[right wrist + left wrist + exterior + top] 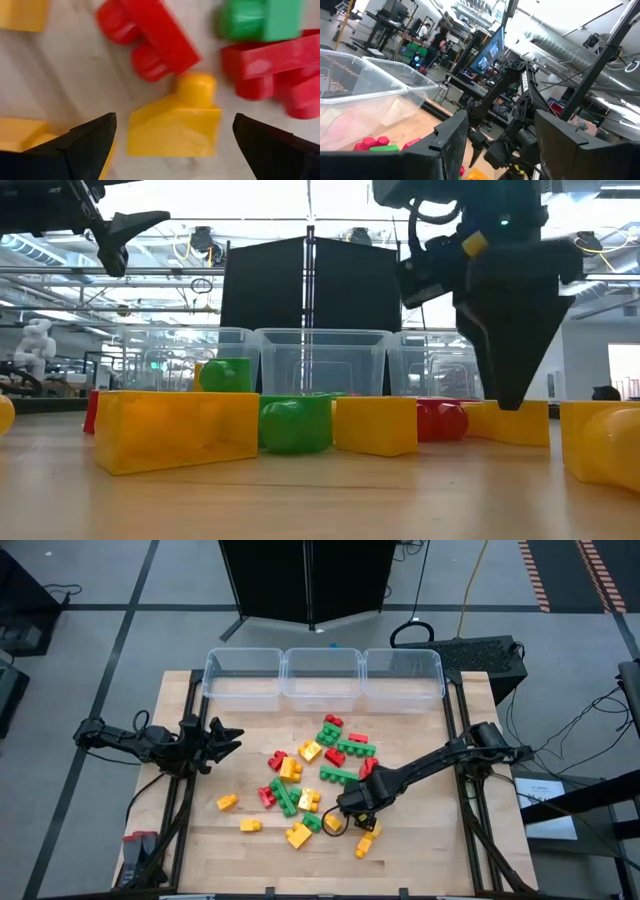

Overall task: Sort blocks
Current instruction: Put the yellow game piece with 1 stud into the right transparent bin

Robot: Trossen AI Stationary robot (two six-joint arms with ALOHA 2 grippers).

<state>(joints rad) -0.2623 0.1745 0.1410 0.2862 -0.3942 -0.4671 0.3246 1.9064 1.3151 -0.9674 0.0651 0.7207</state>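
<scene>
Blocks [310, 780] lie scattered mid-table, the 3 bins [322, 677] empty. The right gripper [172, 132], open, straddles 1 yellow block [175, 125]: lower squarely, pinch its flat sides. The left gripper [222, 737] waits, open.

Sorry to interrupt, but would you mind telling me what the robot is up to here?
It is sorting toy blocks. The right gripper, open, is low over the pile, straddling a yellow block without touching it. The left gripper waits open at the table's left side, holding nothing. The three clear bins along the far edge look empty.
</scene>
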